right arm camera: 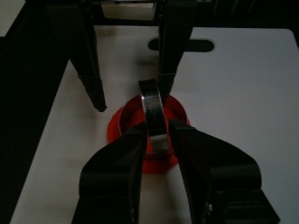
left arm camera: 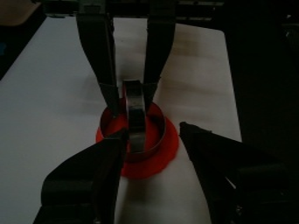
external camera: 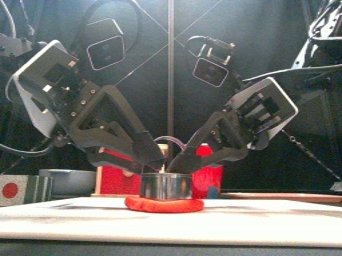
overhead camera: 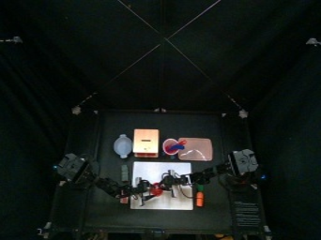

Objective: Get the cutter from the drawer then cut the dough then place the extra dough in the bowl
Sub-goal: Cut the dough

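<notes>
A flat red dough disc (external camera: 164,205) lies on the white cutting board (external camera: 80,212). The round metal cutter (external camera: 164,185) stands upright on the dough, its wire handle up. My right gripper (right arm camera: 152,131) comes in from the right and is shut on the cutter (right arm camera: 152,105) at its handle. My left gripper (left arm camera: 152,136) reaches in from the left with its jaws apart, one on each side of the cutter (left arm camera: 136,114), over the dough (left arm camera: 163,153). In the top view both grippers (overhead camera: 141,187) (overhead camera: 175,185) meet over the board's middle.
Behind the board stand the blue-grey bowl (overhead camera: 122,145) at the left, the pale wooden box (overhead camera: 146,142) in the middle and the pink tray (overhead camera: 205,153) at the right. An orange object (overhead camera: 198,195) sits at the board's right edge.
</notes>
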Controlling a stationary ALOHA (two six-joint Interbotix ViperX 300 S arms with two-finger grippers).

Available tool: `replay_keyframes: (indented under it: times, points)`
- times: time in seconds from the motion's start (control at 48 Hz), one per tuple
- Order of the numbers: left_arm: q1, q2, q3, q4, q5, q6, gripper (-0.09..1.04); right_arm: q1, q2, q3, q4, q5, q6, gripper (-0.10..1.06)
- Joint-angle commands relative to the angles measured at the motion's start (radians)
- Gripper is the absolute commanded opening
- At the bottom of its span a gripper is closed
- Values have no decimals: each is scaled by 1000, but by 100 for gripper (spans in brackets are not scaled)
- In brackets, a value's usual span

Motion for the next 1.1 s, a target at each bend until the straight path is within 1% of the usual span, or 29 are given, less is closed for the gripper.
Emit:
replay_keyframes:
  times: [0.021,0.271,0.354,0.417,0.542,0.604,0.75,0.812,1.0,1.104]
  points:
    - [31,-54,2,3,-6,18,88,3,-48,-15,5,-3,6,70]
    - [29,-92,17,5,-6,77,88,5,-72,-23,6,5,9,76]
    - [11,-110,26,15,-6,77,88,0,-72,-31,8,37,15,76]
    - [-23,-118,25,38,-6,74,87,-2,-72,-41,15,71,18,76]
    - [-55,-107,48,31,-6,72,86,-2,-78,-84,14,176,11,76]
    - [-57,-98,54,23,-6,72,82,-2,-80,-117,6,264,8,76]
    - [-55,-75,55,25,-11,78,64,-2,-81,-189,-21,446,9,76]
    - [-54,-67,55,28,-17,78,59,-2,-80,-213,-31,491,9,76]
    - [-35,-43,60,26,-20,77,56,-3,-86,-256,-63,566,14,76]
    - [-21,-20,57,26,-20,77,56,-3,-95,-285,-75,644,15,76]
